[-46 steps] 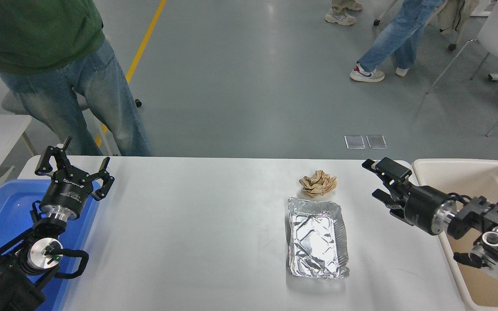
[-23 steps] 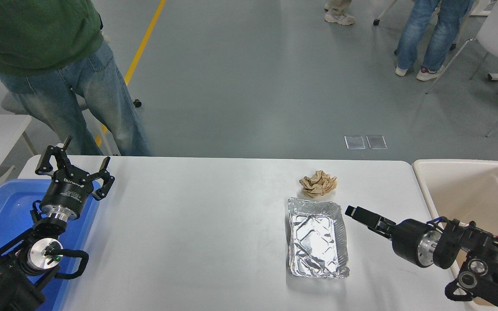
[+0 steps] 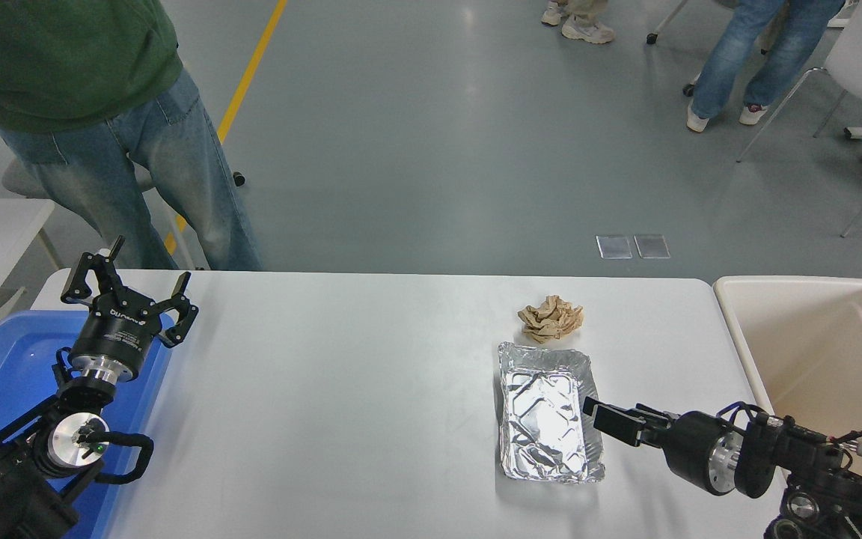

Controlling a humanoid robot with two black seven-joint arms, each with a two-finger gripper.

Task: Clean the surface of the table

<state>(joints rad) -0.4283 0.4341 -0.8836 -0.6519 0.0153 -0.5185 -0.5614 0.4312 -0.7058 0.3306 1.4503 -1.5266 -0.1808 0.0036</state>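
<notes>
Since a second ago the right end effector [image 3: 601, 418] has swung from beside the beige tub [image 3: 812, 352] down and leftward, and now sits low at the near right, its tip at the right rim of the foil tray [image 3: 547, 412]. From this angle I cannot tell whether its fingers are open or closed, nor whether they touch the rim. The left end effector [image 3: 130, 288] is parked at the far left over a blue bin [image 3: 4, 374], fingers spread open, holding nothing. The white worktop [image 3: 326, 397] fills the middle of the view. Two things lie on its right half: the foil tray, and a crumpled brown paper ball [image 3: 551, 318] just beyond the tray's far edge. Neither has been lifted. Judging from this, clearing is not finished: both pieces remain, and the tray looks like the next target. A person [image 3: 102, 112] in a green top stands at the far left.
</notes>
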